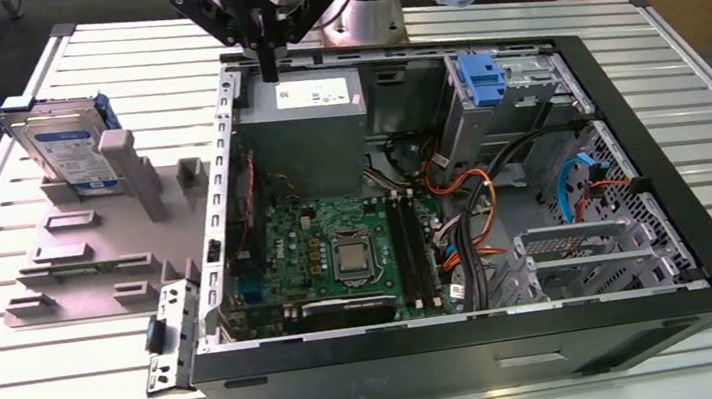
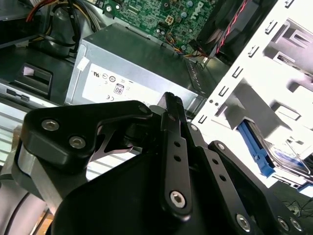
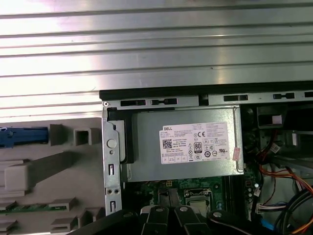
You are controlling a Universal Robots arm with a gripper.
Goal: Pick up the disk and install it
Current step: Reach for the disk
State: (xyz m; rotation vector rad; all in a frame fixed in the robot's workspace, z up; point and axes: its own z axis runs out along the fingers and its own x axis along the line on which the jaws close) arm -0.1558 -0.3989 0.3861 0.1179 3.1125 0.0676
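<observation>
Surface: slatted metal surface [image 1: 29,398] is running out of frame at the exterior view's bottom.
Disk: disk [image 1: 59,145] is standing on edge in the grey holder block [image 1: 80,251] at the exterior view's left, well apart from the gripper; the block's posts are hiding its lower part.
Gripper: gripper [image 1: 270,68] is hanging over the case's far wall, just above the power supply [image 1: 306,115], fingers pressing together on nothing; the arm above is getting cut off.
Case: open computer case [image 1: 480,346] is lying with its interior facing up.
Drive bay: blue latch [image 1: 481,79] is sitting toward the exterior view's right; orange cables [image 1: 462,187] are covering parts below it.
</observation>
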